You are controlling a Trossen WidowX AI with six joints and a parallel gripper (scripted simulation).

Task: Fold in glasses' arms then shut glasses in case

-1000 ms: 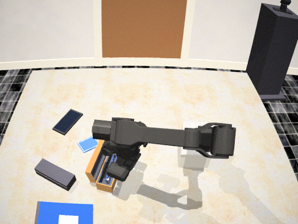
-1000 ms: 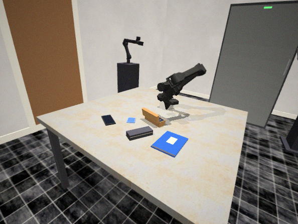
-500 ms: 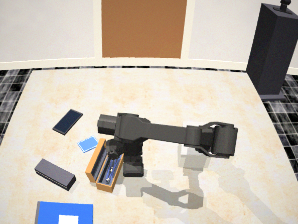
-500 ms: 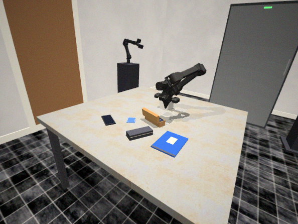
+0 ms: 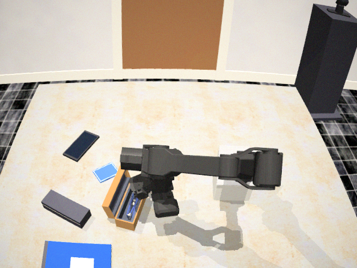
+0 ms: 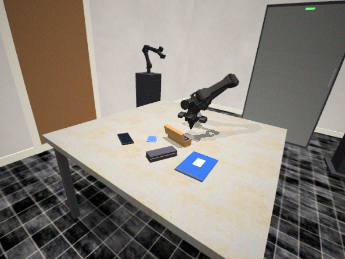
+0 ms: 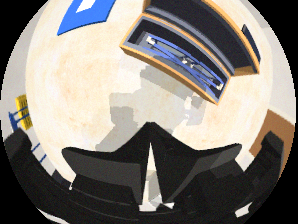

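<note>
Under my forearm in the top view, part of the open orange glasses case [image 5: 124, 199] is hidden; my wrist view shows its dark lining whole, with the blue-framed glasses [image 7: 186, 64] lying inside, though I cannot make out whether their arms are folded. My black parallel-jaw gripper [image 6: 191, 125] hangs clenched on nothing just beside the case. The exterior view shows the beige marbled table [image 6: 232, 180] with its grey legs, the black tiled floor and a grey door.

Office-like room: table [image 6: 162, 186], doors, tiled floor [image 6: 35, 226].
</note>
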